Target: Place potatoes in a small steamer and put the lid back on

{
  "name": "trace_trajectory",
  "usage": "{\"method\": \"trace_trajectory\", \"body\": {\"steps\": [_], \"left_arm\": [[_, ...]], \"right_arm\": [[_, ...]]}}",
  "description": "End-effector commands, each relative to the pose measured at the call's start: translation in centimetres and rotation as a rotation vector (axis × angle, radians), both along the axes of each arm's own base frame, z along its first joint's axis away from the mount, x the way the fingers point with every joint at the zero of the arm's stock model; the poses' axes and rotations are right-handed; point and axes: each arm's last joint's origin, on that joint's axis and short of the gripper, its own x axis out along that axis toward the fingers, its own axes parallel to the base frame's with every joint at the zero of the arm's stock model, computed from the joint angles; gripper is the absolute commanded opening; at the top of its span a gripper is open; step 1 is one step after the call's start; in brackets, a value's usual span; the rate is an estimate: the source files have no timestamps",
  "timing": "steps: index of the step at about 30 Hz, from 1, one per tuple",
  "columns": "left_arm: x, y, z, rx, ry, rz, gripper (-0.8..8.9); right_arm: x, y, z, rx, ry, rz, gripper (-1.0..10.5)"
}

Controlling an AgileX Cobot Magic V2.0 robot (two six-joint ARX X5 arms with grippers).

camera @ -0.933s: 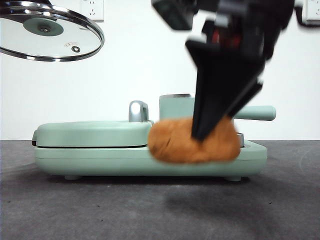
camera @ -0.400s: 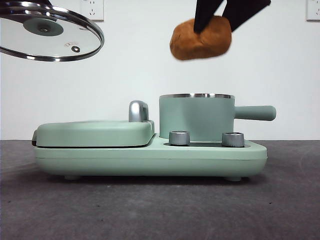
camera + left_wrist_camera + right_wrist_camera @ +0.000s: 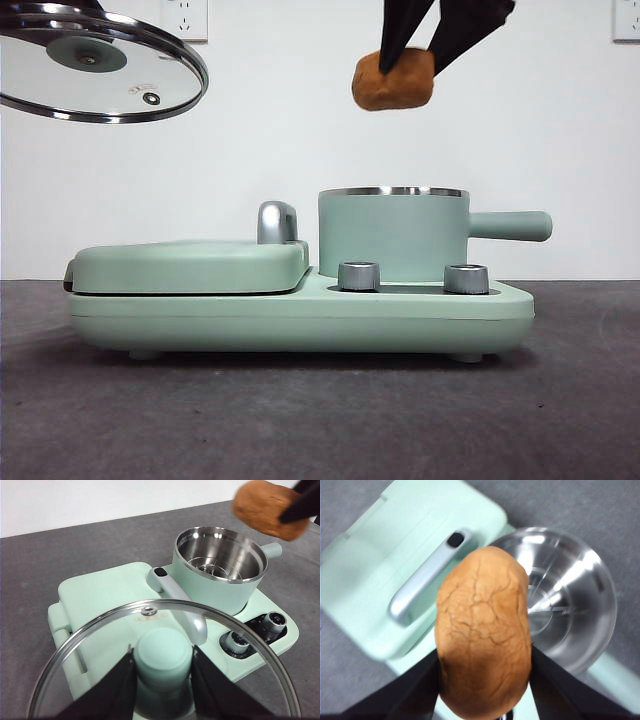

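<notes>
Front view shows the right gripper [image 3: 410, 50] clamped on the potato [image 3: 393, 79], holding it high above the open steamer [image 3: 392, 233] so it can go straight down. Off to the side, the left gripper [image 3: 162, 672] pinches the lid [image 3: 95, 62] by its knob, keeping the pot's mouth clear.

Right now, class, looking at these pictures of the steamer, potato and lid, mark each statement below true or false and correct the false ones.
1. The potato is held in the air above the steamer. True.
2. The lid sits on the steamer. False: the left gripper holds it aloft by its knob, off to the side.
3. The steamer already contains a potato. False: only bare steel shows inside.
4. The right gripper has its jaws closed on the potato. True.
5. The griddle cover is closed. True.
</notes>
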Motion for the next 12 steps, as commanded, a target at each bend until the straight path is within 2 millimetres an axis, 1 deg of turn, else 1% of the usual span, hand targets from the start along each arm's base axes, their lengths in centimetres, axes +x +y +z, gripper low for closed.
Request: {"method": "trace_trajectory", "body": {"steps": [1, 5, 12], "left_arm": [[0.1, -0.1, 0.7, -0.011, -0.046, -0.003, 0.13], [0.1, -0.1, 0.7, -0.011, -0.046, -0.003, 0.13], [0.1, -0.1, 0.7, -0.012, -0.046, -0.003, 0.13]], "right_arm": [[2.0, 0.7, -0.8, -0.020, -0.004, -0.002, 2.1], [4.2, 1.2, -2.5, -0.049, 0.014, -0.016, 2.1], [6.6, 2.0, -6.0, -0.116, 0.050, -0.029, 2.1]]}}
